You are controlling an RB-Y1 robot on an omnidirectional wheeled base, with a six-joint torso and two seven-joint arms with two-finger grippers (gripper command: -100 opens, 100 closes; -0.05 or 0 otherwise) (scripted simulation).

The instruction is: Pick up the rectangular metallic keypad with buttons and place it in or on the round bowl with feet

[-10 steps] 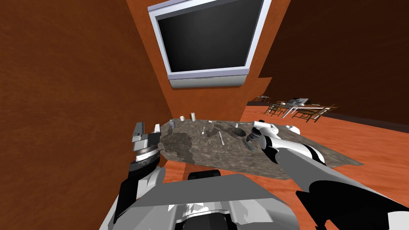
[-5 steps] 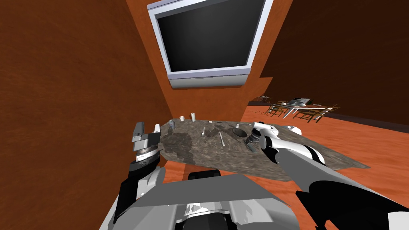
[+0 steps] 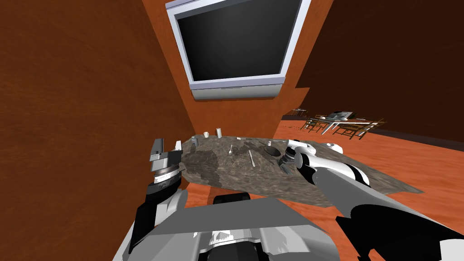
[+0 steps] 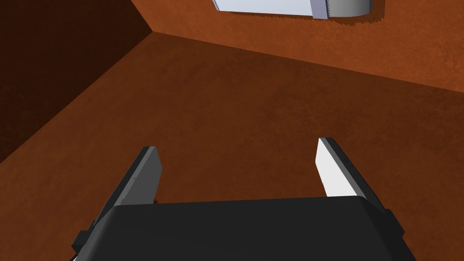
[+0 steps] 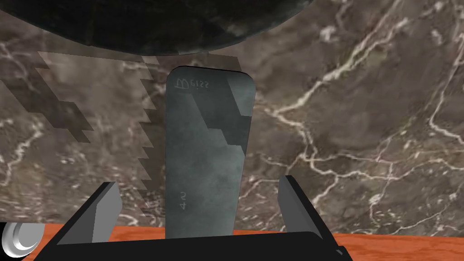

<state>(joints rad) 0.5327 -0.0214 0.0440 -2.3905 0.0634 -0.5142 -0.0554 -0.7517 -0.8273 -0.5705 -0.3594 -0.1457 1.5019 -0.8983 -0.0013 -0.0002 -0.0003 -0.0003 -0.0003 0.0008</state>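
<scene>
Two tools are up, and only the right one is at the work. The right tool point(image 5: 198, 181) hangs low over the marbled tabletop point(image 5: 362, 113) with its blades spread wide, gripping nothing. The keypad point(image 5: 206, 149) lies between them. It is a grey slab with rounded corners, flat on the tabletop, its long side running away from the tool's body toward the bowl point(image 5: 158, 22). Neither blade touches it, and I see a clear gap on each side. Its face carries a few faint marks, but I cannot make out any buttons. Its near end lies well short of the tabletop's edge, where the orange floor point(image 5: 385, 247) begins.

The bowl is dark and round, and its rim looms just past the keypad's far end. I cannot tell whether the two touch. In the head view my right arm reaches over the right part of the tabletop, with the tool on the near side of the bowl.

The left tool point(image 3: 166, 144) is raised beside the tabletop's left edge, close to the orange wall point(image 3: 90, 113), with its blades wide apart and empty.

A long white utensil point(image 3: 250, 157), probably a spoon, lies left of the bowl. A pale cup point(image 3: 219, 132) stands at the far edge, below a large dark screen point(image 3: 231, 43) on the wall.
</scene>
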